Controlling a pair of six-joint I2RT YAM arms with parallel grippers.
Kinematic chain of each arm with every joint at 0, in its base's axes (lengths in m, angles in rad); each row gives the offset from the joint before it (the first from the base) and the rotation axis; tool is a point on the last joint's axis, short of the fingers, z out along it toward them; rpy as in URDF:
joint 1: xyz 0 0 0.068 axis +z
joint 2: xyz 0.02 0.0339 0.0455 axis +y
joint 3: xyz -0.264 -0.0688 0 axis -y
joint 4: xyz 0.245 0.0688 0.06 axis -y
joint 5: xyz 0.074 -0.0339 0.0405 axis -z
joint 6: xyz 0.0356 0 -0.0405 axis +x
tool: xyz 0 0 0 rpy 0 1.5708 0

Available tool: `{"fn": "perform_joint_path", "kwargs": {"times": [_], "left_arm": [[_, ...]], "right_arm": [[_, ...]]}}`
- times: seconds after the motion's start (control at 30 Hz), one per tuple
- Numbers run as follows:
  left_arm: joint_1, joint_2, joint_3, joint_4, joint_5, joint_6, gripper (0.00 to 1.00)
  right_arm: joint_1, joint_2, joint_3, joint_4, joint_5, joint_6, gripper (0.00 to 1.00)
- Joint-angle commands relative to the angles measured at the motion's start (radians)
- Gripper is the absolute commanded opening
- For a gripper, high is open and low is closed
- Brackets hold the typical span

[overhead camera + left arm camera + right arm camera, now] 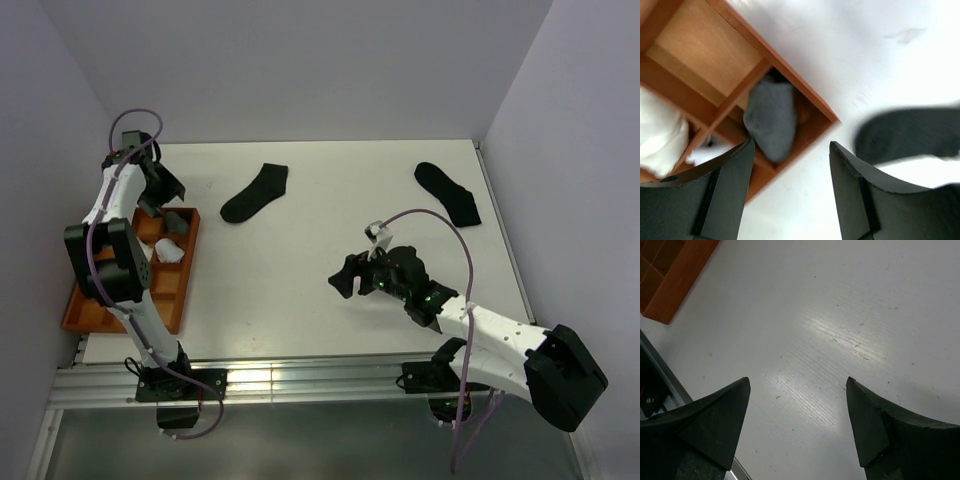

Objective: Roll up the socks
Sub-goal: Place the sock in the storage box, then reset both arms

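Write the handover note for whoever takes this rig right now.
Left pincer: open, empty, above the corner compartment of the tray.
Right pincer: open, empty, over bare table.
Done: grey bundle and two white bundles sit in the tray.
Left to do: the middle dark sock and the right dark sock lie flat and unrolled on the table.

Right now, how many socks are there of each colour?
Black socks, flat on the table: 2
Grey sock, bundled in the tray: 1
White sock bundles in the tray: 2 that I can tell
Total: 5; part of the tray is hidden.
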Motion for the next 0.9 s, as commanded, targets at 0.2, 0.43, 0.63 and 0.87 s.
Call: {"fn": "perform_joint_path", "kwargs": {"times": [0.2, 0.43, 0.63, 0.87], "left_arm": [[0.000, -0.587, -0.145, 0.087, 0.058, 0.107, 0.70], [0.000, -1.059, -0.263, 0.138, -0.014, 0.150, 0.81], [-0.091, -1.250, -0.191, 0.072, -0.126, 0.176, 0.92], [-0.239, -1.400, -0.154, 0.008, -0.345, 0.192, 1.00]], "right_arm": [[0.009, -0.184, 0.275, -0.369, 0.338, 0.003, 0.86], [0.006, -0.265, 0.496, -0.674, 0.606, 0.027, 0.91], [0.008, -0.367, 0.670, -0.914, 0.803, 0.030, 0.93], [0.008, -0.612, 0.697, -1.017, 0.939, -0.023, 1.00]]}}
